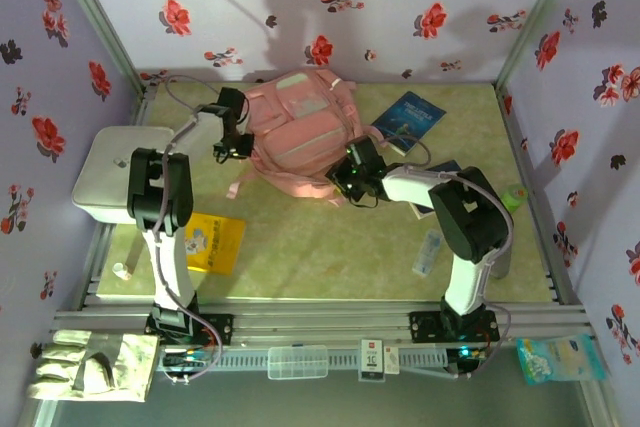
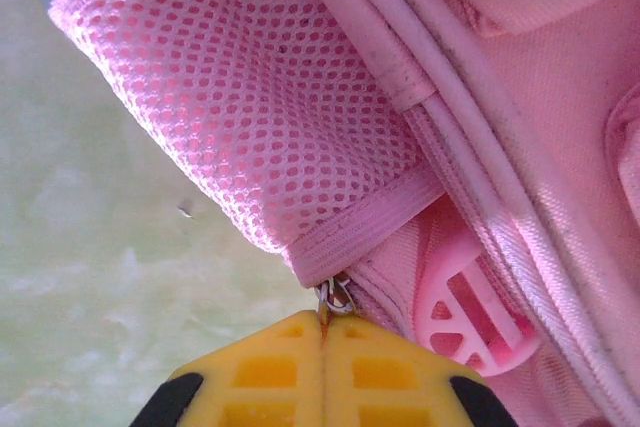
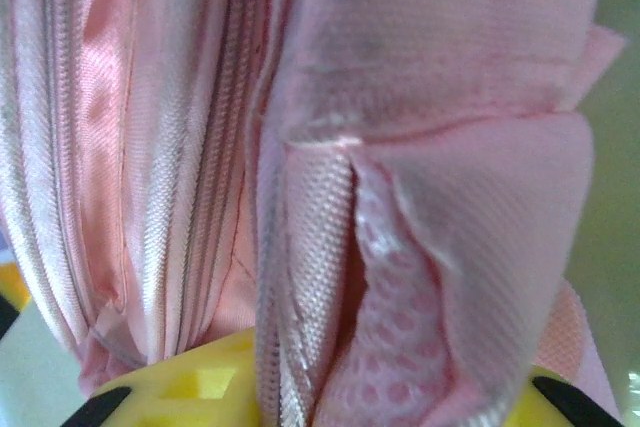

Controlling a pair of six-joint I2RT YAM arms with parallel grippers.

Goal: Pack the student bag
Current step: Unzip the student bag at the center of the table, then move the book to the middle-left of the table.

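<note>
1 bag (image 1: 298, 132), pink, lying at the back middle of the table (image 1: 330, 247). 2 grippers on it:
- Left gripper (image 1: 232, 142), at its left flank, jaws pressed flat together on a zip ring (image 2: 335, 299).
- Right gripper (image 1: 352, 177), at its near right corner, jaws narrow, a fold of bag cloth pinched between.

Step, as I judge it: opening a zip. Next calls for a steady pull along the zip line while the right gripper braces the bag.

Left wrist view makes out the ring and mesh pocket (image 2: 250, 107), too small from above. Top view adds 2 blue books (image 1: 408, 119) and 1 yellow booklet (image 1: 213, 240), lying outside the bag.
</note>
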